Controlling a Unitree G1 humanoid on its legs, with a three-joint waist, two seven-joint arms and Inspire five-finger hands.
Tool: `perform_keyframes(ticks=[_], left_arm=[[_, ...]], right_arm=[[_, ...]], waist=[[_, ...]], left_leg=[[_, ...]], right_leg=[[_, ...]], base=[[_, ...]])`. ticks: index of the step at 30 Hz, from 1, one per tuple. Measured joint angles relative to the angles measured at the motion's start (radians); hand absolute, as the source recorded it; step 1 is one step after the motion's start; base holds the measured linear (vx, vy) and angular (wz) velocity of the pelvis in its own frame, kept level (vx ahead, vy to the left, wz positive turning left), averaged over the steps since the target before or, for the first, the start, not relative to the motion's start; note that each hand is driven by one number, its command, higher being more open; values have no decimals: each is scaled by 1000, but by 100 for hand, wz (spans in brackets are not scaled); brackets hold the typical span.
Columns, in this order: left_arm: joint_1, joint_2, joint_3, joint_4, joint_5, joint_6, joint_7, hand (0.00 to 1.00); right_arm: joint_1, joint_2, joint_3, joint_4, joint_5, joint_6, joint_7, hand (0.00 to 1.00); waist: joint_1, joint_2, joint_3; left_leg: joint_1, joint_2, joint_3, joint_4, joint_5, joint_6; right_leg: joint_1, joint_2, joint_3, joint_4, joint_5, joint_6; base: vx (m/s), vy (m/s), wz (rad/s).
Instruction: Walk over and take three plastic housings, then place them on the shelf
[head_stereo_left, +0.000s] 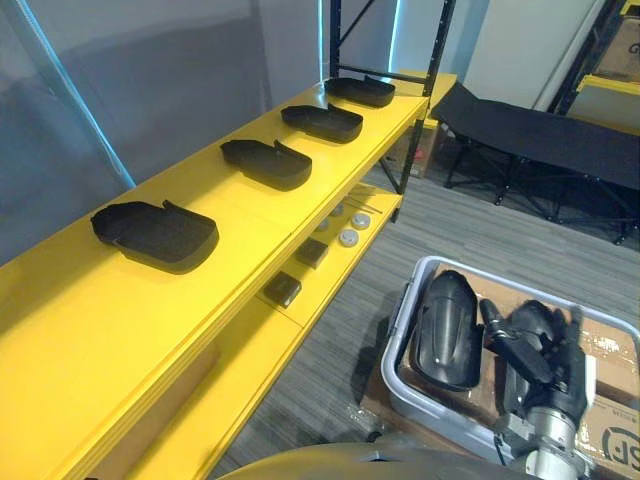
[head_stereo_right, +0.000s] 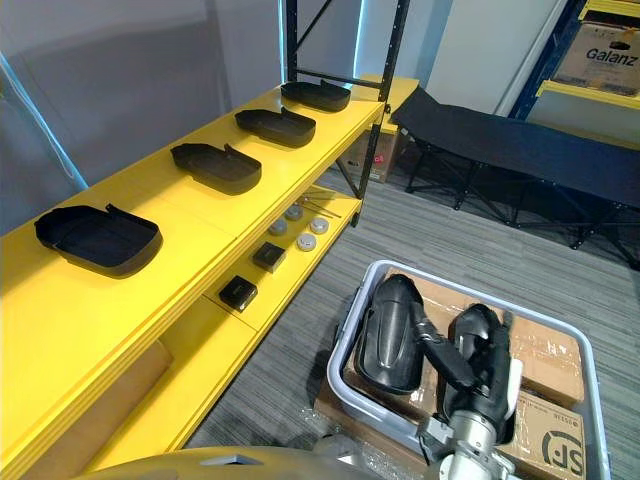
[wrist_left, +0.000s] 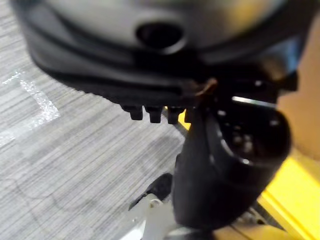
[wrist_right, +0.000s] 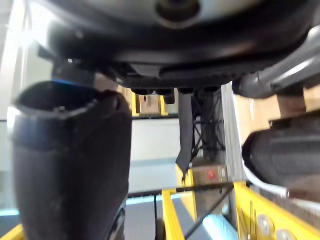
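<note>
The robot's right hand (head_stereo_left: 545, 370) rests on a housing (head_stereo_left: 530, 318) standing in a grey bin (head_stereo_left: 398, 335) on the floor beside the shelf; it has no grip on the part yet. A second housing (head_stereo_left: 447, 330) stands just beside it in the same bin, on the shelf side, and both sit on cardboard boxes (head_stereo_left: 610, 350) inside the bin. The left hand (wrist_left: 165, 50), seen from its own wrist, is open and empty, and hangs clear of the grey carpet (wrist_left: 75, 165) with a yellow edge of the shelf near it. To the robot's left, the long yellow shelf (head_stereo_left: 250, 215) carries four more housings on its top board, open side up and well apart in a row: the nearest housing (head_stereo_left: 155, 235), the next (head_stereo_left: 265, 163), a third (head_stereo_left: 322, 122) and the farthest (head_stereo_left: 360, 91). On the lower board lie pale discs (head_stereo_left: 348, 238) and small black boxes (head_stereo_left: 283, 290). A black cot (head_stereo_left: 540, 130) stands on the carpet beyond the shelf's far end.
</note>
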Motion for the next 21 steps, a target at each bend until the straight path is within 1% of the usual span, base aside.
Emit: perform_keyframes(ticks=[1, 2, 3, 4, 6, 8, 9, 10, 11, 12, 13, 14, 15, 16, 17, 18, 19, 20, 21], left_arm=[[4, -16, -7, -44, -59, -12, 7, 100], [10, -16, -12, -79, -95, -26, 11, 100], [5, -16, -15, -91, -108, -39, 10, 100], [-5, -16, -20, -117, -122, -66, 1, 100], [-24, -18, -30, -134, -116, -113, 9, 100], [-33, -18, -30, -163, -127, -142, 21, 100], [-35, -17, -34, -193, -154, -158, 20, 100], [-36, -19, -38, -212, -173, -163, 20, 100], [-40, -23, -50, -251, -212, -166, 18, 100], [-45, -27, -54, -269, -227, -165, 18, 100], [-57, -41, -58, -297, -238, -162, 18, 100], [-61, -44, -74, -323, -246, -158, 18, 100], [-60, -45, -84, -336, -247, -155, 15, 100], [-53, -49, -110, -376, -247, -147, 14, 100], [-55, -56, -135, -415, -246, -137, 21, 100], [-54, -65, -148, -449, -246, -130, 26, 100], [-57, -67, -158, -472, -247, -119, 33, 100], [-77, -69, -179, -505, -247, -95, 45, 100], [-98, -71, -193, -536, -246, -66, 60, 100]], right_arm=[[-69, -45, 45, 13, -1, -4, 19, 100], [-135, -77, 88, 42, -1, -15, 30, 100], [-164, -88, 103, 52, -1, -15, 29, 100], [-213, -97, 124, 57, 1, -16, 23, 100], [-256, -96, 160, 56, 4, -23, -9, 100], [-257, -93, 190, 53, 25, -23, -34, 100], [-240, -85, 195, 52, 59, -23, -50, 100], [-226, -79, 193, 50, 81, -23, -56, 100], [-187, -61, 184, 42, 108, -23, -75, 100], [-169, -49, 176, 39, 120, -24, -79, 100], [-137, -26, 162, 39, 122, -25, -88, 100], [-116, -3, 157, 39, 121, -32, -89, 100], [-102, 4, 157, 38, 122, -42, -87, 100], [-74, 8, 155, 38, 124, -58, -77, 100], [-62, 7, 152, 39, 137, -62, -63, 100], [-67, 8, 159, 38, 158, -64, -52, 100], [-72, 9, 163, 38, 163, -72, -44, 100], [-87, 4, 175, 38, 162, -89, -34, 100], [-120, -2, 198, 38, 154, -98, -30, 100]], waist=[[39, 7, 2], [49, 10, 1], [50, 12, 1], [58, 13, 1], [78, 12, 6], [82, 5, 10], [88, 0, 19], [92, -2, 24], [95, -1, 36], [95, 2, 50], [98, 7, 76], [98, 21, 110], [97, 25, 119], [95, 35, 133], [95, 41, 142], [110, 49, 146], [115, 48, 153], [125, 43, 154], [129, 42, 154]], left_leg=[[-46, -26, -143, 91, -71, 25], [-66, -22, -218, 166, -111, 34], [-77, -21, -258, 194, -129, 35], [-94, -14, -275, 239, -161, 37], [-111, -12, -259, 276, -195, 39], [-123, -18, -252, 295, -216, 48], [-133, -22, -254, 315, -231, 57], [-145, -22, -259, 331, -239, 60], [-171, -23, -275, 379, -256, 62], [-182, -22, -284, 405, -264, 70], [-198, -22, -300, 455, -276, 81], [-198, -23, -304, 475, -279, 83], [-197, -25, -297, 480, -281, 87], [-190, -22, -274, 482, -290, 102], [-174, -4, -236, 466, -290, 112], [-153, 18, -192, 437, -283, 123], [-142, 24, -168, 420, -274, 129], [-112, 38, -128, 389, -257, 126], [-87, 60, -100, 367, -241, 119]], right_leg=[[-11, 20, 54, 11, 3, -9], [-9, 36, 74, 17, 7, -8], [-13, 41, 75, 17, 8, -6], [-14, 46, 77, 16, 9, -6], [-23, 45, 93, 17, 10, -3], [-34, 38, 100, 29, 8, -2], [-49, 35, 101, 53, -8, 4], [-59, 35, 101, 71, -18, 7], [-84, 35, 97, 113, -36, 16], [-91, 36, 95, 134, -42, 25], [-105, 39, 96, 169, -49, 31], [-115, 36, 98, 190, -47, 33], [-120, 34, 97, 193, -42, 35], [-117, 30, 76, 176, -17, 40], [-110, 34, 31, 113, 47, 39], [-91, 32, -6, 91, 65, 33], [-95, 21, -58, 141, 48, 11], [-98, -9, -131, 250, -6, -35], [-100, -46, -167, 361, -40, -76]], base=[[5, 62, -110], [-17, 73, -86], [-46, 65, -33], [-82, 94, -15], [-67, 132, -23], [-24, 116, -15], [-11, 120, -3], [-12, 134, 11], [-11, 84, 17], [-10, 120, 11], [-18, 139, -21], [-36, 136, -40], [-41, 120, -64], [-66, 90, -73], [-117, 102, -95], [-118, 66, -88], [-114, 36, -94], [-75, -7, -91], [-73, -34, -83]])
